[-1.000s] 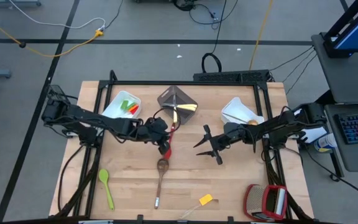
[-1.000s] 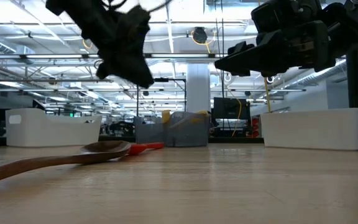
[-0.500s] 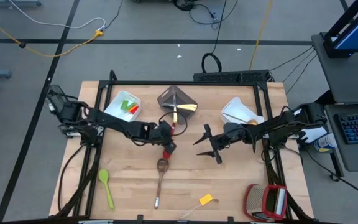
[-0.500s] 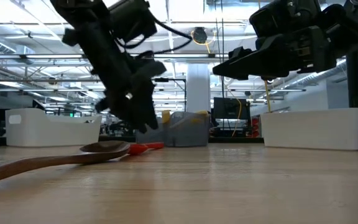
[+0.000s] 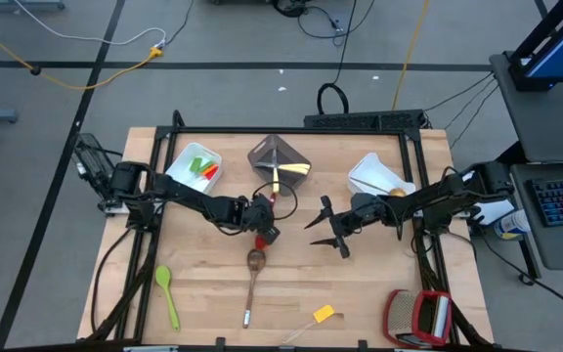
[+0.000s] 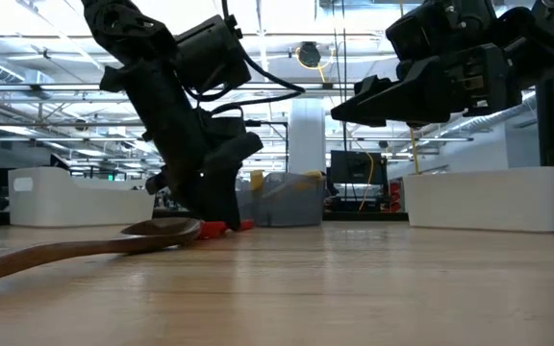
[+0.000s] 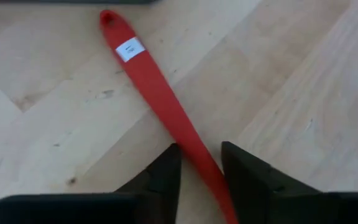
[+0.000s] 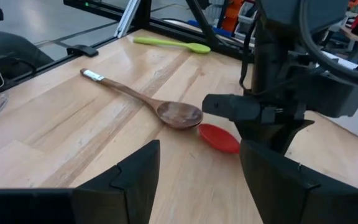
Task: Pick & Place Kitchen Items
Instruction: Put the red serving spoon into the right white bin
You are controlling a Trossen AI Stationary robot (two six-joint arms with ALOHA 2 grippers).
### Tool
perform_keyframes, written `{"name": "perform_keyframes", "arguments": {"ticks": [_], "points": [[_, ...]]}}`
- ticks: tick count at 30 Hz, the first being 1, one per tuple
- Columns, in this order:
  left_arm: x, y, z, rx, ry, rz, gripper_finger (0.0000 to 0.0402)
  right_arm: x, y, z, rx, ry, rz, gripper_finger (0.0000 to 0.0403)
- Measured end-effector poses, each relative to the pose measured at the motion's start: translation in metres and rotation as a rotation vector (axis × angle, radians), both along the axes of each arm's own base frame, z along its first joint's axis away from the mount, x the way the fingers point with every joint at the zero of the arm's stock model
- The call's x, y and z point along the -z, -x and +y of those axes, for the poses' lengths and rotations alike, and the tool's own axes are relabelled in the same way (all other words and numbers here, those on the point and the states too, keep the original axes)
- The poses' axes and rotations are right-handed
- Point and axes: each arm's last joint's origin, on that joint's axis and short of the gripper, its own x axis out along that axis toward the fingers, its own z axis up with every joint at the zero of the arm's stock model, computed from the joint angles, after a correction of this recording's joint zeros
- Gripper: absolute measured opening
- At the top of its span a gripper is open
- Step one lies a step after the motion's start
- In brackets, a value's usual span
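The left tool (image 5: 262, 231) is down near the middle of the wooden worktop (image 5: 203, 293). It sits right over the long red plastic spoon (image 7: 160, 99). Its two dark fingers (image 7: 160, 180) are a little apart, one on each side of the red handle. The handle runs through the gap between them. The fingers look very close to the handle, but I cannot tell if they are squeezing it. The red spoon lies flat on the worktop. It has a small white sticker near its thin end.

The brown wooden spoon (image 5: 252, 279) lies on the worktop too. Its round bowl is just beside the round end of the red spoon (image 8: 219, 138). Its handle points toward the near edge of the worktop.

The right tool (image 5: 326, 235) hangs in the air above the worktop, a bit to the right of the middle. Its fingers (image 8: 135, 177) are wide apart and hold nothing.

A green plastic spoon (image 5: 167, 293) lies near the near left corner. A small yellow piece (image 5: 324, 314) lies near the near edge. A white box (image 5: 192, 166) by the far left part of the worktop has green and red things in it. A grey box (image 5: 280, 158) sits at the middle of the far edge with a yellow thing inside. Another white box (image 5: 377, 176) sits at the far right. A bulky red and silver thing (image 5: 418, 315) is at the near right corner.
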Motion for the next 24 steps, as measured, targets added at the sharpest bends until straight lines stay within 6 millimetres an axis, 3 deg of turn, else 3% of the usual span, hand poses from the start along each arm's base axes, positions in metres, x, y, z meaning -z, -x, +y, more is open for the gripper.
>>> {"name": "perform_keyframes", "arguments": {"ticks": [7,13,18,24], "points": [[-0.001,0.001,0.002,0.000,-0.056,0.004,0.0014,-0.001,0.000,0.000,-0.001,0.001,-0.013,0.0211],[-0.004,0.003,-0.008,0.054,-0.073,0.008,0.0019,-0.002,-0.001,-0.001,0.007,0.001,-0.025,0.0212],[-0.022,0.005,-0.025,0.214,-0.122,-0.027,0.0010,-0.003,-0.002,-0.009,0.144,0.025,-0.036,0.0211],[-0.047,0.006,-0.030,0.373,-0.254,-0.095,0.0012,-0.005,-0.003,-0.018,0.213,-0.025,-0.041,0.0212]]}}
